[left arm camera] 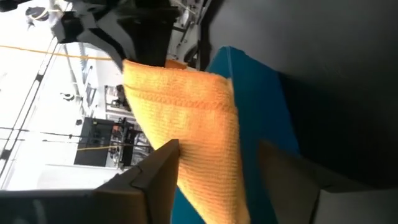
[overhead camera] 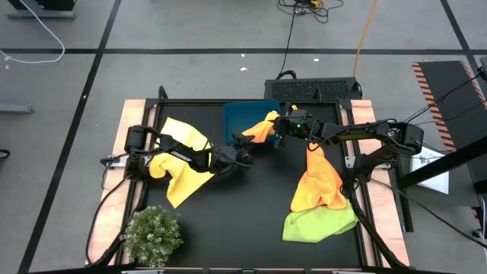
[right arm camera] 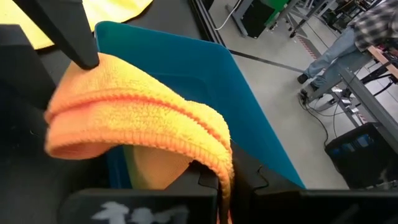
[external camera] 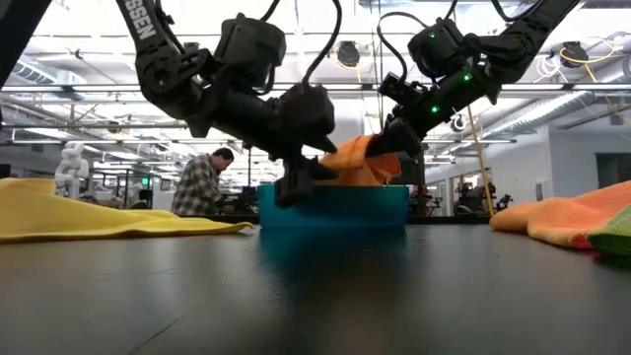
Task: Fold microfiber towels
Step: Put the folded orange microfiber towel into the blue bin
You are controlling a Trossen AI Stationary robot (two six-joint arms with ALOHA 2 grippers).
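A folded orange towel (overhead camera: 265, 128) hangs over the near edge of the blue bin (overhead camera: 245, 114), between my two grippers. My left gripper (overhead camera: 247, 139) is open, with the towel's end (left arm camera: 199, 130) between its fingers. My right gripper (overhead camera: 278, 131) is shut on the towel's other end. Yellow towels (overhead camera: 179, 156) lie crumpled at the table's left. An orange towel (overhead camera: 319, 183) and a lime green one (overhead camera: 319, 224) lie heaped at the right. My left gripper touches the folded orange towel with one finger (left arm camera: 158, 174), which lies against the towel's side (left arm camera: 186, 155). The other finger (left arm camera: 292, 180) stands apart from it, with blue bin showing between. My right gripper pinches the folded towel's edge (right arm camera: 219, 163) between its two fingers, coming slanting from the table's right and above. Several layers bulge out ahead of the fingers. The towel is held above the bin's rim (external camera: 335, 189).
A small bushy plant (overhead camera: 152, 236) stands at the table's near left corner. The bin stands at the far middle of the black table (overhead camera: 251, 205). A person (external camera: 202, 182) is in the room behind the table.
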